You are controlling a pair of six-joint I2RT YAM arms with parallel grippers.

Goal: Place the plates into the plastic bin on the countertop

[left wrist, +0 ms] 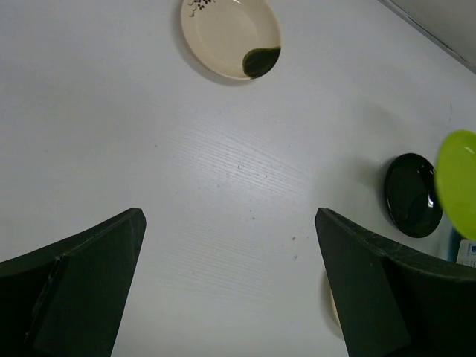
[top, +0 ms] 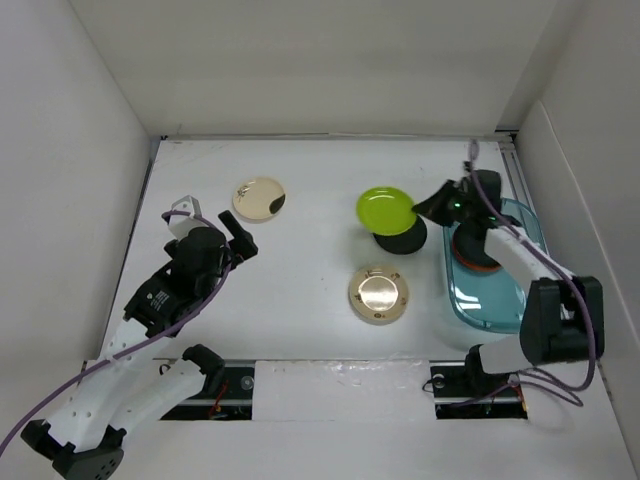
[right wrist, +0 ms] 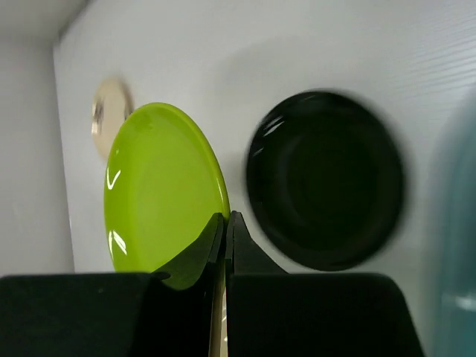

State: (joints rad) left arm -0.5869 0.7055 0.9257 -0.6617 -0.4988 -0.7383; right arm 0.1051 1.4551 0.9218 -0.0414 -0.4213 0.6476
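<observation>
My right gripper (top: 425, 208) (right wrist: 225, 219) is shut on the rim of the lime green plate (top: 386, 209) (right wrist: 160, 186), holding it tilted above a black plate (top: 405, 238) (right wrist: 327, 178) on the countertop (top: 310, 260). The translucent teal plastic bin (top: 495, 290) (right wrist: 457, 223) lies just right of them, with an orange plate (top: 470, 255) inside, partly hidden by the arm. A gold-beige plate (top: 378, 294) rests at the centre. The cream plate (top: 259, 198) (left wrist: 232, 37) with a dark mark sits at the back left. My left gripper (top: 238, 235) (left wrist: 229, 223) hangs open over bare countertop.
White walls (top: 90, 150) enclose the countertop on the left, back and right. The left wrist view also catches the black plate (left wrist: 413, 195) and the edge of the lime green plate (left wrist: 460, 178) at its right side.
</observation>
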